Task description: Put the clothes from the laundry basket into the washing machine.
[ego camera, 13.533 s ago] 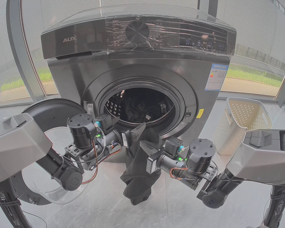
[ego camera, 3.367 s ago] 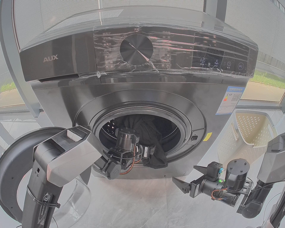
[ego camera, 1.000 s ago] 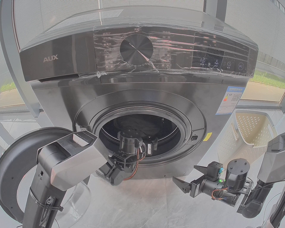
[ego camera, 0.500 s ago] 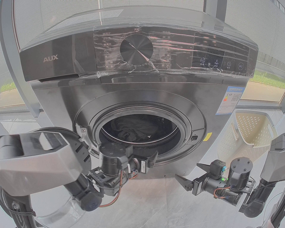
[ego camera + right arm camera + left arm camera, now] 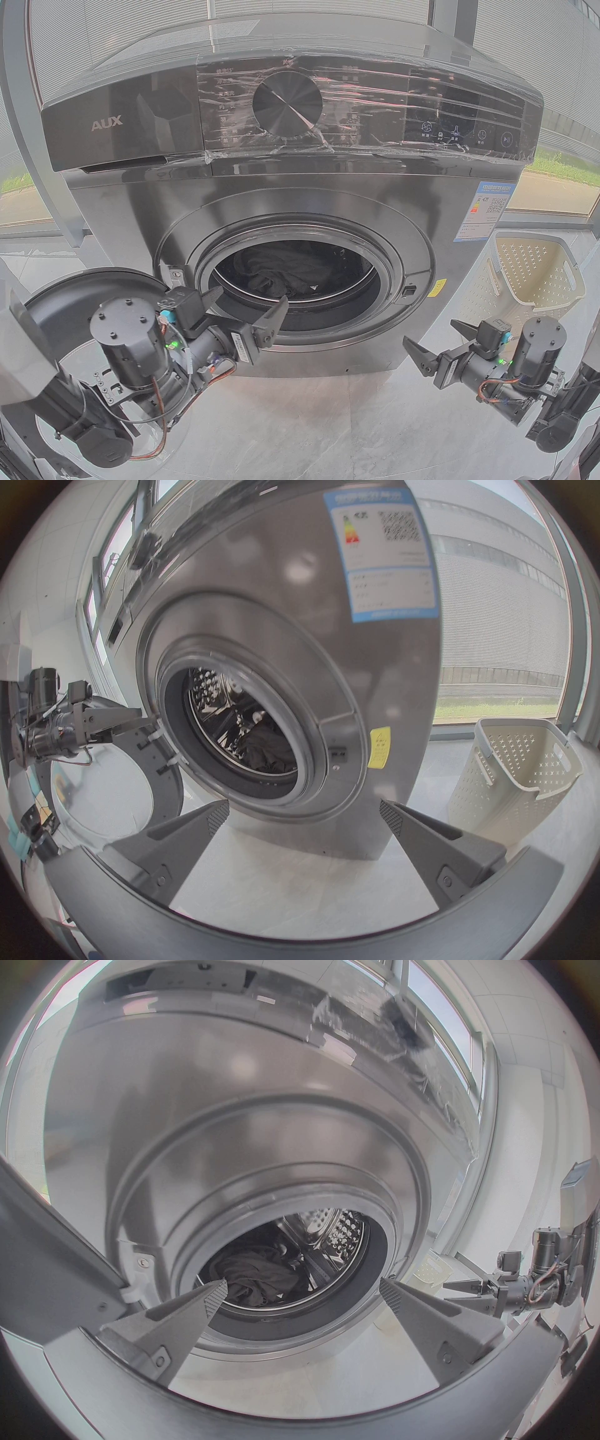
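Where the pale tiled floor [image 5: 325, 431] ends, a grey front-loading washing machine [image 5: 350, 187] stands with its drum mouth uncovered. Its round door [image 5: 69, 300] is swung fully open on the robot's left, low beside the machine's front. On the robot's right, just past the machine's corner, a cream perforated laundry basket [image 5: 531, 275] stands upright on the floor.

Dark clothes [image 5: 281, 269] lie bunched inside the drum, behind the rim of the opening; in the left wrist view they rest on the lower part of the perforated drum. No part of them hangs over the rim.

The left pincer [image 5: 253, 294] is in front of the lower left of the drum mouth, outside it, with its jaws spread wide and nothing between them. The right pincer [image 5: 430, 331] hangs lower, before the machine's right bottom corner and near the basket. It points toward the machine, and its jaws are likewise spread apart and empty.
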Controlling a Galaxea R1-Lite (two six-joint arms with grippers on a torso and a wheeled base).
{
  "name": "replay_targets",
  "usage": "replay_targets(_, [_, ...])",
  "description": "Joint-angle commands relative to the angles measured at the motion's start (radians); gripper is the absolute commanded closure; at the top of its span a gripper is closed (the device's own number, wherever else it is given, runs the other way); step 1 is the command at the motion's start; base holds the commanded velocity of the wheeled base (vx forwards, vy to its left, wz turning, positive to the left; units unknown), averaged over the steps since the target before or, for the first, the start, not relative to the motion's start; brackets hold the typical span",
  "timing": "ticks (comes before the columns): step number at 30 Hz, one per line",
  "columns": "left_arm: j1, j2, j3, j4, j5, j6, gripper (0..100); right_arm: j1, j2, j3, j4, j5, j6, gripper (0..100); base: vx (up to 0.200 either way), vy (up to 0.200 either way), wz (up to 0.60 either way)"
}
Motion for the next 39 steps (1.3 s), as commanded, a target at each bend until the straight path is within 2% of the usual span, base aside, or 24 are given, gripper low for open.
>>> replay_targets(1, [0.013,-0.11,0.066,-0.01,0.004,0.007,0,-0.077,-0.089,0.032,-0.002,0.001,-0.006,0,0.0,0.0,0.0])
replay_targets(4, [0.016,-0.131,0.103,-0.013,0.008,0.012,0,-0.114,-0.13,0.068,-0.004,0.008,-0.021,0,-0.133,0.0,0.0])
replay_targets(8, [0.016,-0.151,0.137,-0.014,0.013,0.055,0,-0.12,-0.195,0.111,0.009,0.011,-0.046,0,-0.2,0.0,0.0])
replay_targets(12, [0.013,-0.194,0.161,-0.014,0.013,0.063,0,-0.12,-0.224,0.123,0.012,0.007,-0.052,0,-0.2,0.0,0.0])
replay_targets(16, [0.013,-0.242,0.217,-0.013,0.013,0.103,0,-0.119,-0.293,0.123,0.07,-0.001,-0.055,0,-0.2,0.0,0.0])
replay_targets(17, [0.014,-0.261,0.24,-0.013,0.014,0.121,0,-0.119,-0.333,0.123,0.114,-0.001,-0.055,0,-0.2,0.0,0.0])
replay_targets(19, [0.016,-0.3,0.27,-0.013,0.014,0.13,0,-0.114,-0.406,0.123,0.21,-0.003,-0.055,0,-0.2,0.0,0.0])
replay_targets(21, [0.017,-0.323,0.286,-0.011,0.017,0.13,0,-0.11,-0.459,0.123,0.292,-0.004,-0.052,0,-0.2,0.0,0.0])
replay_targets(24, [0.019,-0.363,0.333,-0.011,0.019,0.129,0,-0.111,-0.586,0.123,0.484,-0.026,-0.047,0,-0.2,0.0,0.0])
replay_targets(26, [0.019,-0.403,0.382,-0.007,0.024,0.124,0,-0.122,-0.695,0.123,0.595,-0.072,-0.047,0,-0.2,0.0,0.0])
replay_targets(28, [0.02,-0.421,0.382,0.007,0.034,0.121,0,-0.123,-0.739,0.123,0.621,-0.087,-0.047,0,-0.2,0.0,0.0])
replay_targets(30, [0.04,-0.487,0.382,0.047,0.071,0.116,0,-0.151,-0.84,0.123,0.676,-0.108,-0.046,0,-0.1,0.0,0.0])
replay_targets(32, [0.057,-0.547,0.382,0.099,0.077,0.119,0,-0.2,-0.906,0.123,0.728,-0.108,-0.043,0,0.0,0.0,0.0])
replay_targets(34, [0.065,-0.581,0.382,0.156,0.082,0.119,0,-0.219,-0.959,0.123,0.772,-0.107,-0.043,0,0.0,0.0,0.0])
replay_targets(37, [0.106,-0.719,0.382,0.331,0.094,0.115,0,-0.235,-1.12,0.123,0.937,-0.104,-0.041,0,0.0,0.0,0.0])
replay_targets(39, [0.12,-0.783,0.382,0.404,0.093,0.103,0,-0.252,-1.193,0.123,1.009,-0.101,-0.04,0,0.0,0.0,0.0])
